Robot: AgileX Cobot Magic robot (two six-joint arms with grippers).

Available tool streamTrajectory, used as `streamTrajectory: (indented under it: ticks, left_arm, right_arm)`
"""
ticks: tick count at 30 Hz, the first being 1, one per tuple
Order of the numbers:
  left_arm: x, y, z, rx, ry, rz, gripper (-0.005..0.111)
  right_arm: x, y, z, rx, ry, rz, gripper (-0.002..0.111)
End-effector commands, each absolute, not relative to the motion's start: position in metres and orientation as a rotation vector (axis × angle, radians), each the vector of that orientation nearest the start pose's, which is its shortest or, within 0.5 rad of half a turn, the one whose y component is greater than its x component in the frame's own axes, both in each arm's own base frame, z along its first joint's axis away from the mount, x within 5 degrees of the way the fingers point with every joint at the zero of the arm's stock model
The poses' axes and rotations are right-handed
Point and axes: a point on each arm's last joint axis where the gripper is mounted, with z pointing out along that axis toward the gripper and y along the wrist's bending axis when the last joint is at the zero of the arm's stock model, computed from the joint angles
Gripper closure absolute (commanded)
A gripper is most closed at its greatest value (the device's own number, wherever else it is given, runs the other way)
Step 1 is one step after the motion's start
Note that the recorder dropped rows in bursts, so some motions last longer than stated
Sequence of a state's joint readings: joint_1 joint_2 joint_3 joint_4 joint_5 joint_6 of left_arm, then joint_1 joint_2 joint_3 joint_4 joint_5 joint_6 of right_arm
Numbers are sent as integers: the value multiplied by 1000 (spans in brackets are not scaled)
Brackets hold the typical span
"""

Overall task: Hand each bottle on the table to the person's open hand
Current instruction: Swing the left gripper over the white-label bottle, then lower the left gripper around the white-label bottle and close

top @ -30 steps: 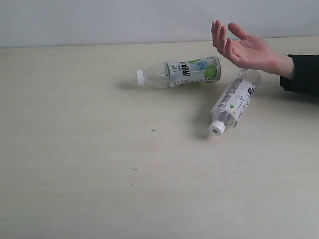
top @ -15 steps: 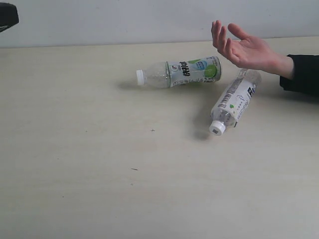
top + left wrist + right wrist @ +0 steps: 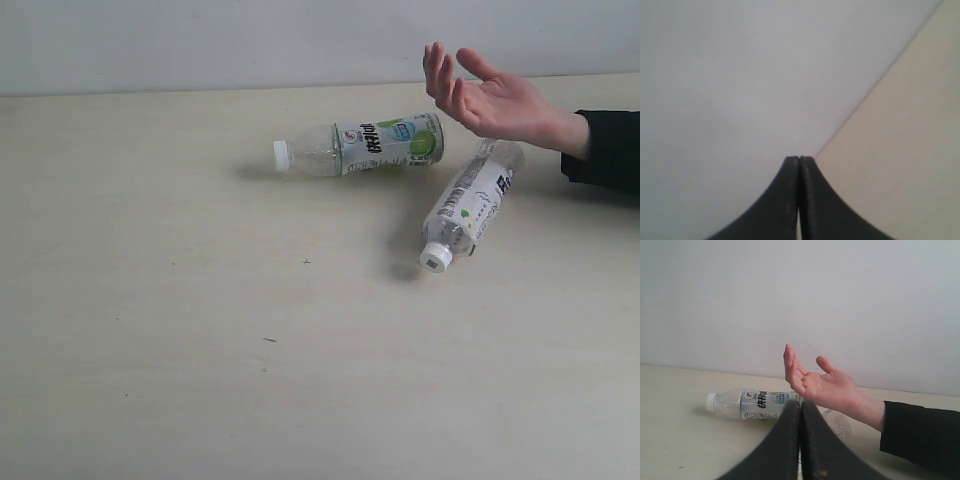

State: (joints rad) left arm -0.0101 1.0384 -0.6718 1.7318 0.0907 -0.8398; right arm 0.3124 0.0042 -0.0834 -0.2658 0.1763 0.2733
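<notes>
Two clear bottles lie on their sides on the beige table [image 3: 150,350]. The green-white label bottle [image 3: 362,145] [image 3: 754,403] rests at the back, white cap pointing left. A second white-capped bottle [image 3: 470,203] lies to its right, cap toward the front; only its base [image 3: 839,423] shows in the right wrist view. The person's open hand [image 3: 492,98] [image 3: 821,385], black cuff at the wrist, hovers palm up above that second bottle. My right gripper [image 3: 800,402] is shut and empty, short of the hand. My left gripper [image 3: 799,159] is shut and empty, facing wall and table edge. Neither gripper appears in the exterior view.
A pale grey wall [image 3: 200,40] runs along the table's far edge. The person's black sleeve [image 3: 608,150] lies on the table at the right edge. A few tiny dark specks [image 3: 306,262] dot the tabletop.
A dark part of the left arm showed at the top left corner half a second ago and has left the view. Bottles and hand have not moved.
</notes>
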Motion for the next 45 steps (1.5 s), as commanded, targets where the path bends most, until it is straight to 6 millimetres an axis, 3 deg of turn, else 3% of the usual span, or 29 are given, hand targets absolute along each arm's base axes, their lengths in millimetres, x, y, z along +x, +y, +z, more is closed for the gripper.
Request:
streamTrajectory:
  ticks: [1,3,7,11,18,23,28,31,36,45]
  left_arm:
    - [242,24,306,422,1968,727,107]
    - [254,11,299,460,2103,667,107]
    - [269,-28,281,804,2421,560,107]
    - [284,-84,269,852,2616,278,107]
    - [287,-192,254,1064,2517,-6,107]
    - [293,-266,255,1053,2398,-148,105]
    - [293,-323,249,1117,2265,-240,85]
    - [299,-345,236,1128,2227,-268,67]
    - [313,-363,216,1039,2231,-319,39]
    - [327,-380,186,949,2170,-389,27]
  right_arm:
    - [51,13,225,-203,1554,224,108]
    - [51,13,225,-203,1554,224,108]
    - [51,13,225,-203,1554,224,108]
    - [51,13,225,-203,1554,224,108]
    - [51,13,225,-205,1554,222,108]
    - [51,13,225,-205,1554,222,108]
    - [51,13,225,-205,1554,222,108]
    - [51,13,225,-205,1554,222,108]
    - [51,13,225,-203,1554,224,108]
    - [51,13,225,-205,1547,224,108]
